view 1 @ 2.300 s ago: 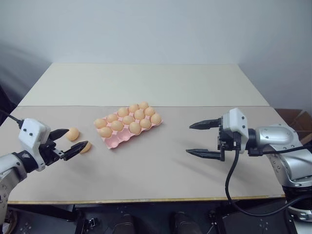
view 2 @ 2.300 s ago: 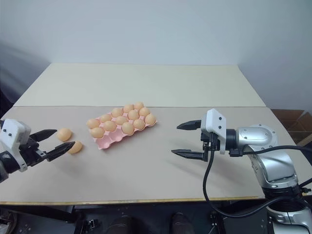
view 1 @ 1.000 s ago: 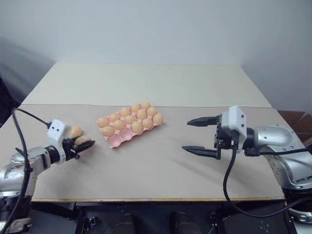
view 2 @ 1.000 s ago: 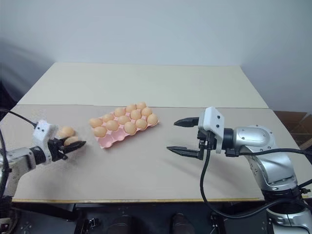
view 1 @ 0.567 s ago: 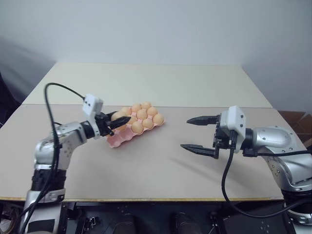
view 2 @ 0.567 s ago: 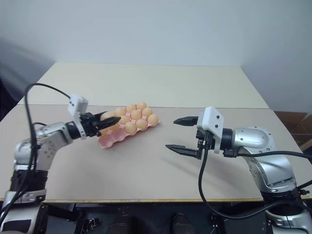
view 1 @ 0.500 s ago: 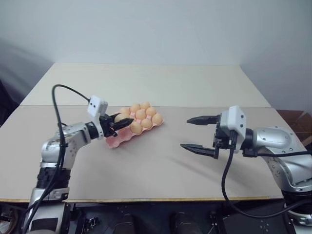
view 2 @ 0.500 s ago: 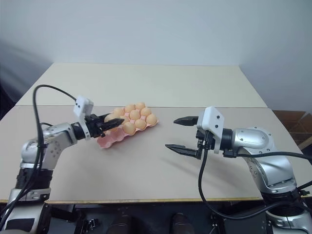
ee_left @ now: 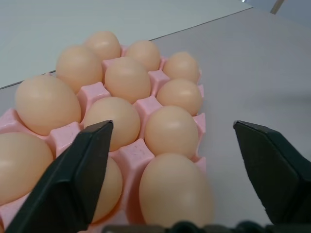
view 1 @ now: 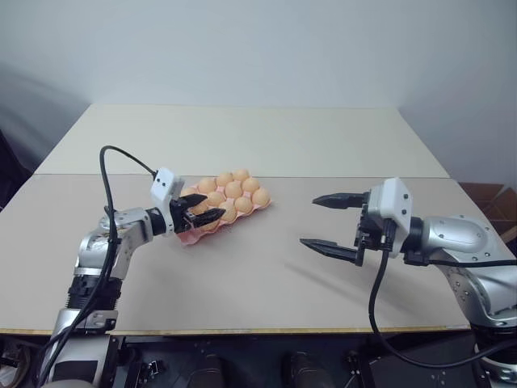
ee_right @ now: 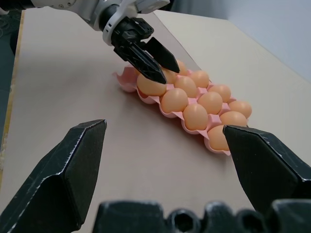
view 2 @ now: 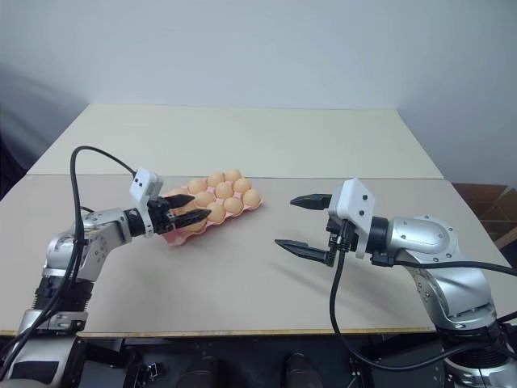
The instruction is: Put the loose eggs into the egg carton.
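Note:
The pale pink egg carton lies left of centre on the table, its cups holding several orange-tan eggs. My left gripper hovers at the carton's near-left end, open, fingers clear of the eggs. Between them one egg sits in the nearest cup of the carton, touching neither finger. My right gripper hangs open and empty over bare table to the right of the carton. Loose eggs outside the carton are out of view.
The tan table stretches wide between the carton and my right gripper. A paler table section lies behind it. A black cable loops above my left arm.
My left gripper carried an egg from the table's left side to the carton, then opened; the egg now sits in the near cup. The right arm has not moved.

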Motion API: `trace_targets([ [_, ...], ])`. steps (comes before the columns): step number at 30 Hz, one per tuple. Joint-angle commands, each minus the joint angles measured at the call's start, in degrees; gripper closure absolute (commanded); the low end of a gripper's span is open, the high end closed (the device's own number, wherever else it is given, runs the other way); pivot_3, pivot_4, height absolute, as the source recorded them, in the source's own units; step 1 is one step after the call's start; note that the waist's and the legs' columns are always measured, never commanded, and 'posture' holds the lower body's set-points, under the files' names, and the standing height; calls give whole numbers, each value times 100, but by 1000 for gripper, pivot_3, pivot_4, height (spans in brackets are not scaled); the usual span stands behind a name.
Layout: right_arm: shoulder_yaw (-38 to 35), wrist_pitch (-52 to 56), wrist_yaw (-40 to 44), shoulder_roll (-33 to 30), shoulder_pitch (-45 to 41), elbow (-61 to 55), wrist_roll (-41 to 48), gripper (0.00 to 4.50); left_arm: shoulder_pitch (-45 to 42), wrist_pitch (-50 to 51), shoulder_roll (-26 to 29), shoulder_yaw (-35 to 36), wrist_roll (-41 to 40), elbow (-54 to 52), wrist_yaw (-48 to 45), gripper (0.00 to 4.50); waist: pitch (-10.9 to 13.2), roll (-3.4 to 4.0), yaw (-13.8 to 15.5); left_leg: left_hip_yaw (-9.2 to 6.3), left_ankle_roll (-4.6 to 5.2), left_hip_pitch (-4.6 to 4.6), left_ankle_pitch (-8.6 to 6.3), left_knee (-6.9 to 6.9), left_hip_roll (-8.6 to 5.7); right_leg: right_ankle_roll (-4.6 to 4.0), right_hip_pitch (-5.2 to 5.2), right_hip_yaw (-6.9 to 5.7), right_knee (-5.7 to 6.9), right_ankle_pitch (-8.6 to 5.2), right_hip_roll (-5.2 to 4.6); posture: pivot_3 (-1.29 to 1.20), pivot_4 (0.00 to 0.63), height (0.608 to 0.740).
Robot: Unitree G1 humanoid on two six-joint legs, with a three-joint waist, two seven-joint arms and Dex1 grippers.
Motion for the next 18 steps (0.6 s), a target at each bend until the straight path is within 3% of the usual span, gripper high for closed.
trace_targets([
  [1,-167,-53,5,-26,-32,-117,124,0,55,-121,232,473,-151,-407,28,36,0,0,-3,0,0,0,0,0,0,0,0,0,0,0,0,0,150,740],
  [8,-67,-177,148,35,-151,65,89,0,804,10,963,1633,-583,-1204,-86,36,0,0,-48,0,0,1,0,0,2,0,0,0,0,0,-1,0,150,740],
  [13,-43,-278,337,50,-294,320,75,0,2087,170,1413,2737,-1031,-2207,-295,36,0,1,-67,2,0,1,0,0,3,-1,-2,0,-2,-1,-3,0,150,740],
  [18,-44,-375,688,-11,-309,722,59,0,3807,306,1338,4140,-1297,-3230,-486,36,0,0,-68,4,-1,3,-1,-1,7,-13,-5,-2,-3,-9,-4,0,150,740],
])
